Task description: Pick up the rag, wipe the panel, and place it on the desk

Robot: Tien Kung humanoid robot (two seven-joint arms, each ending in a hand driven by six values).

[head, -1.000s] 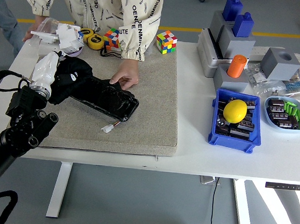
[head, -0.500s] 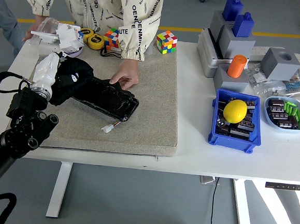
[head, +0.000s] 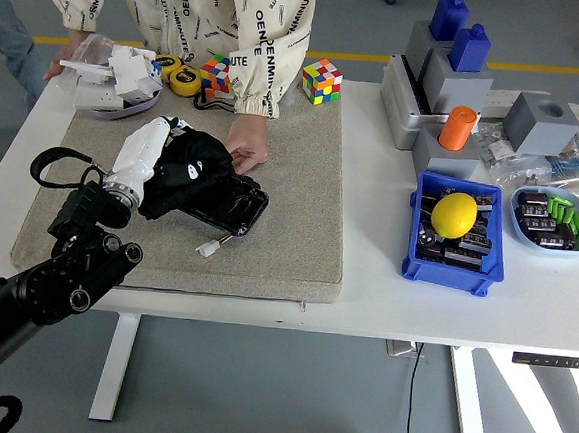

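Observation:
My left hand (head: 152, 156), white with a black arm behind it, is shut on a black rag (head: 185, 166) and presses it onto the black panel (head: 225, 201). The panel lies slanted on the grey felt mat (head: 279, 216), and the rag covers its left part. A person at the far side steadies the panel's upper edge with one hand (head: 247, 145). A small white connector (head: 207, 249) on a wire hangs off the panel's front edge. My right arm is out of view.
Two colour cubes (head: 320, 81) and yellow tape measures (head: 177, 71) sit at the mat's far edge. A blue bin (head: 449, 261) holding a yellow lemon (head: 454, 213) stands right of the mat, with grey fixtures (head: 451, 74) behind and a parts tray (head: 554, 217) farther right.
My left hand has slid right across the panel, dragging the rag toward the person's hand. The person's hand stays on the panel.

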